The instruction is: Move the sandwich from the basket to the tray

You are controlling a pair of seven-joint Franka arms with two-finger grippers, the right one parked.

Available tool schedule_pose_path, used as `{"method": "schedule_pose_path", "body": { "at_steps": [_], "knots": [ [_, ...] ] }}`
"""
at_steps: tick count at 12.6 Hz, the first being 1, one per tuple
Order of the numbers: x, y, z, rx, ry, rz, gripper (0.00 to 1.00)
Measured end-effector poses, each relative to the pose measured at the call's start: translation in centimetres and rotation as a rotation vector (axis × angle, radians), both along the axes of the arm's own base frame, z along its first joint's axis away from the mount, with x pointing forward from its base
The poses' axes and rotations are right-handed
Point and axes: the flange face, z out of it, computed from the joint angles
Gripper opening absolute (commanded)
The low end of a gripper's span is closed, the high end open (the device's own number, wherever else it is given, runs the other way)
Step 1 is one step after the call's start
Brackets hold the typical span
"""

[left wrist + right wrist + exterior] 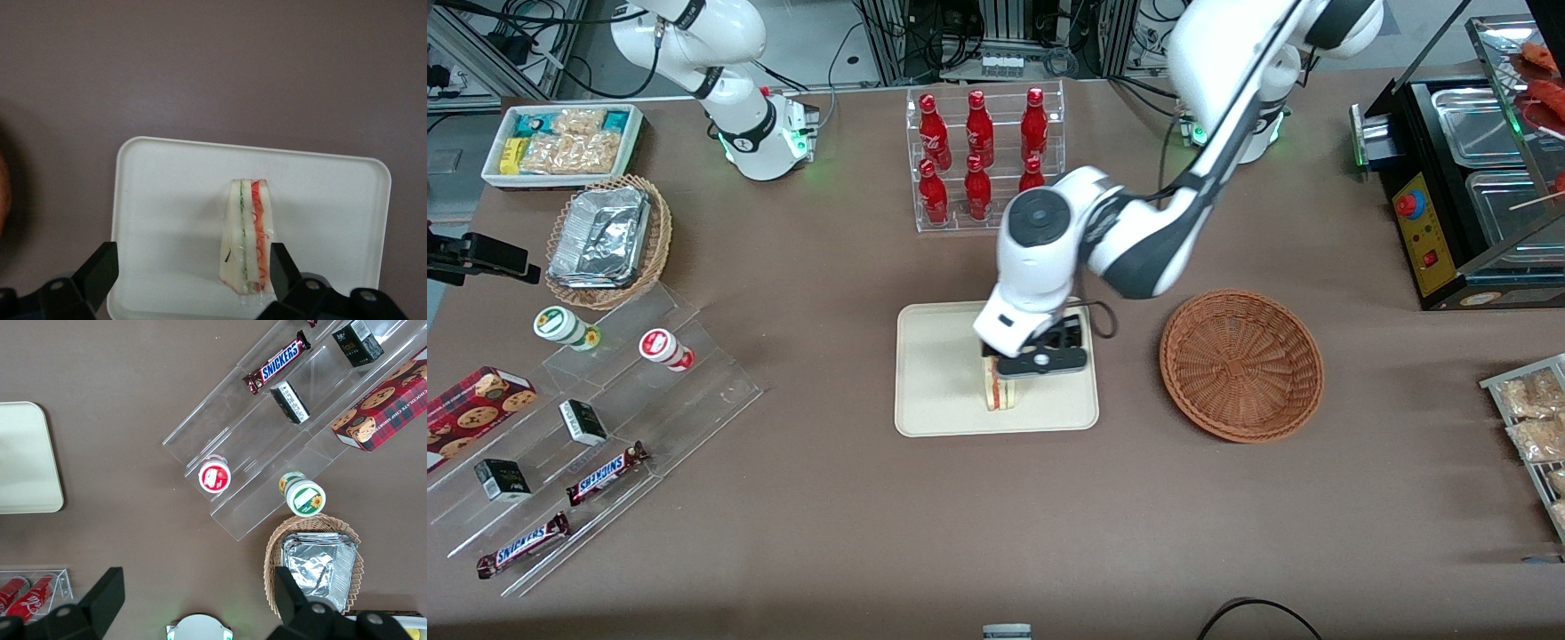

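The sandwich (pixel 1000 391) (pixel 248 240) stands on its edge on the cream tray (pixel 938 382) (pixel 167 200), white bread with green and orange-red layers showing. My gripper (pixel 1040 360) (pixel 190 267) hovers well above it, open, with its black fingers spread wide. In my wrist view one finger (pixel 280 267) appears close beside the sandwich's orange side; the second finger (pixel 100 270) is well away from it. The reddish-brown woven basket (pixel 1240 364) sits beside the tray, toward the working arm's end of the table, with nothing in it.
A clear rack of red bottles (pixel 983 156) stands farther from the front camera than the tray. Clear acrylic steps (pixel 605 418) with snack bars and cups, and a tan wicker basket of foil trays (pixel 609 240), lie toward the parked arm's end. A black warmer (pixel 1467 178) stands at the working arm's end.
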Motion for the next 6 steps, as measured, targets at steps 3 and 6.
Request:
{"method": "schedule_pose_path", "body": {
  "at_steps": [3, 6],
  "knots": [
    [3.0, 7.4, 6.6, -0.023, -0.006, 0.114, 1.00],
    [4.2, 14.7, 10.9, 0.029, 0.027, 0.126, 1.00]
  ]
}}
